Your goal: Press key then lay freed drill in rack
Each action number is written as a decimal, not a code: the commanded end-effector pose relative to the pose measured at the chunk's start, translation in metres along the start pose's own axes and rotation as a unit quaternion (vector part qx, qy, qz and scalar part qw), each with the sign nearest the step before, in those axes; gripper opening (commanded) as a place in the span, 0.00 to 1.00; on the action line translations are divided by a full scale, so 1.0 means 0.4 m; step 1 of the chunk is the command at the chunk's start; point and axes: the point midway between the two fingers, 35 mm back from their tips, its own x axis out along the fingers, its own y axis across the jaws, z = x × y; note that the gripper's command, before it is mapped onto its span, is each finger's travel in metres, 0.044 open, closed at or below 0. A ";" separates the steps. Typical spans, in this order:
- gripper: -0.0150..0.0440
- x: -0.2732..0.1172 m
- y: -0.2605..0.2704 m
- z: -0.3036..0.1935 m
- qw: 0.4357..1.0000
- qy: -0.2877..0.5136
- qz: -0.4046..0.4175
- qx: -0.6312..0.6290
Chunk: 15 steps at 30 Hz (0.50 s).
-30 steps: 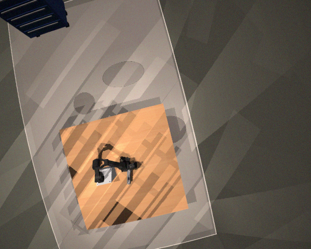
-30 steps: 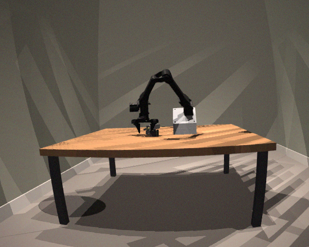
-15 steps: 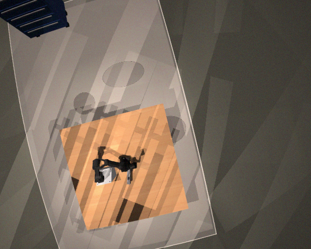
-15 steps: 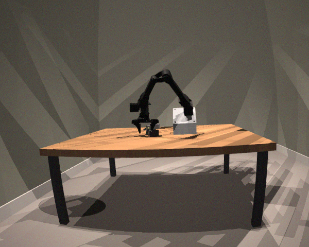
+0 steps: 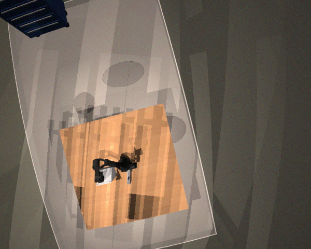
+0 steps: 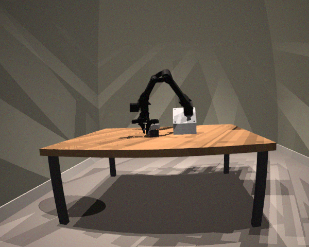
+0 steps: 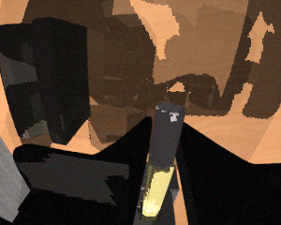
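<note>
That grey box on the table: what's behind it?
The arm's base stands on the grey box and rises above it. The box hides the table there, so I cannot tell what is behind it.
</note>
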 end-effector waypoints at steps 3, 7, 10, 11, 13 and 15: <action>0.31 0.000 0.000 0.000 1.000 0.000 0.000 0.000; 0.25 -0.001 0.001 0.000 1.000 0.000 0.001 0.000; 0.25 -0.005 0.004 -0.001 1.000 0.000 0.003 -0.001; 0.25 -0.005 0.005 -0.001 1.000 0.000 0.003 -0.001; 0.25 -0.006 0.005 -0.001 1.000 0.000 0.003 -0.001; 0.25 -0.007 0.006 -0.001 1.000 0.000 0.003 -0.001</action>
